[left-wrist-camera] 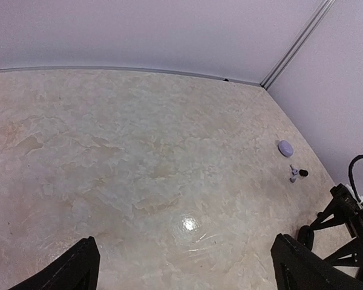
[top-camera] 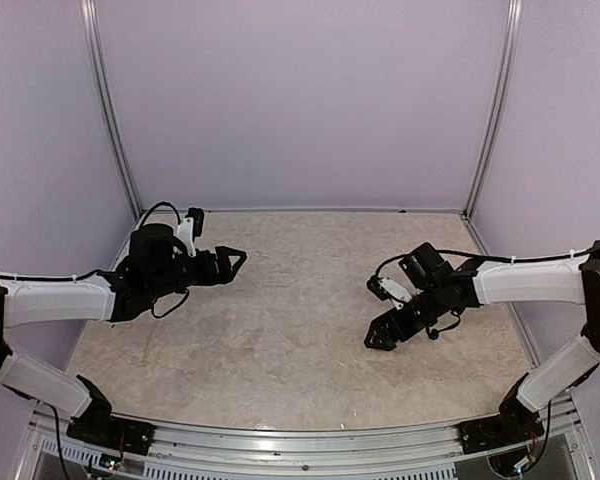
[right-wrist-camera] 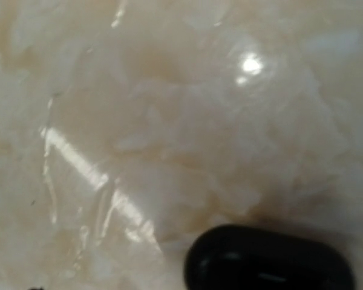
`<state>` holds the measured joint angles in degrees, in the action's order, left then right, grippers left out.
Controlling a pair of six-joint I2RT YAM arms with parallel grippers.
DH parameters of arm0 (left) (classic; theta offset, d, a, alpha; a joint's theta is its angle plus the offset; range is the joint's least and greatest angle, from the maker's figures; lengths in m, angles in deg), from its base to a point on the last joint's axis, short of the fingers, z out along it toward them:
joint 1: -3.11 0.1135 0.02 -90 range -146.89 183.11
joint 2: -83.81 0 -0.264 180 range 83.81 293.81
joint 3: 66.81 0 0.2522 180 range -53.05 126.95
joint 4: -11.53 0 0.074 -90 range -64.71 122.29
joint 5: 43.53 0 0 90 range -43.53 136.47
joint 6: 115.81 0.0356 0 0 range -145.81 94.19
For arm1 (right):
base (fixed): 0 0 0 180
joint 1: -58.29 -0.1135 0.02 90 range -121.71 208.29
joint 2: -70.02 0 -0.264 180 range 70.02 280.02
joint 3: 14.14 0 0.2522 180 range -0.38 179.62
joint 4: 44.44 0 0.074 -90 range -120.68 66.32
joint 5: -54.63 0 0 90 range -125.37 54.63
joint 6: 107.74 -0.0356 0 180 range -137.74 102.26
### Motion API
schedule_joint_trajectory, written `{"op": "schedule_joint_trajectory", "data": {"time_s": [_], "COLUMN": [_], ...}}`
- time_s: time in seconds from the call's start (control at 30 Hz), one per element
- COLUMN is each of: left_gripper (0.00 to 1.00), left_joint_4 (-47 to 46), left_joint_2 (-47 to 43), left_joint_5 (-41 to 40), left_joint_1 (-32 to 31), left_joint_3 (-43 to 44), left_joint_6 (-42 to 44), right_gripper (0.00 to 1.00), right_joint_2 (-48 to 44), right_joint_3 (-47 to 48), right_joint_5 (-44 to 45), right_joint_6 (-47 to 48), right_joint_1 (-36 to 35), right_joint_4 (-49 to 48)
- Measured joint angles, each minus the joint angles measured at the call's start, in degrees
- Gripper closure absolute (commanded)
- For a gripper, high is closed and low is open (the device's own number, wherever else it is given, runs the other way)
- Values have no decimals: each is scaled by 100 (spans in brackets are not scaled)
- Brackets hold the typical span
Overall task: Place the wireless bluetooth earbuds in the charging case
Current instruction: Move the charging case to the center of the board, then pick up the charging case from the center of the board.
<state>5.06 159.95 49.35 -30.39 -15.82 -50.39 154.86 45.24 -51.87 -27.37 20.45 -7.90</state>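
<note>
In the left wrist view a pale lavender oval charging case (left-wrist-camera: 285, 148) lies far off near the right wall. Just in front of it sit a small lavender earbud (left-wrist-camera: 293, 176) and a black earbud (left-wrist-camera: 304, 173). My left gripper (left-wrist-camera: 190, 275) is open over bare table, far from them, and its fingers (left-wrist-camera: 78, 266) hold nothing; the top view shows it too (top-camera: 235, 263). A glossy black oval case (right-wrist-camera: 269, 261) fills the bottom of the right wrist view, very close and blurred. My right gripper (top-camera: 378, 335) stands open low over the table. Its fingers are out of the wrist view.
The marble-patterned table (top-camera: 300, 300) is enclosed by pale walls with metal corner posts (top-camera: 490, 110). The right arm (left-wrist-camera: 351, 211) shows at the lower right of the left wrist view, near the earbuds. In the top view the right arm hides the small items.
</note>
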Motion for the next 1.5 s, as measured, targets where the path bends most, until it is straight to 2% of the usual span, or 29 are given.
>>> {"op": "schedule_joint_trajectory", "data": {"time_s": [0.4,0.67,0.73,0.87,0.93,1.33,1.5], "left_gripper": [1,1,1,1,1,1,1], "left_joint_4": [-131,-212,-234,-245,-245,-251,-302], "left_joint_2": [55,151,160,164,166,164,166], "left_joint_5": [37,74,85,105,118,142,254], "left_joint_1": [-2,-2,-2,-2,-2,-2,-2], "left_joint_3": [-13,-74,-105,-153,-155,-179,-267], "left_joint_6": [0,4,20,44,48,55,44], "right_gripper": [1,19,22,22,18,19,22], "right_joint_2": [544,614,638,660,660,516,509], "right_joint_3": [214,227,238,273,286,278,358], "right_joint_5": [774,876,833,540,407,-369,-304], "right_joint_6": [39,44,44,-22,-57,-461,-485], "right_joint_1": [-173,-208,-208,-227,-275,-1379,-1513], "right_joint_4": [153,181,179,179,184,365,448]}}
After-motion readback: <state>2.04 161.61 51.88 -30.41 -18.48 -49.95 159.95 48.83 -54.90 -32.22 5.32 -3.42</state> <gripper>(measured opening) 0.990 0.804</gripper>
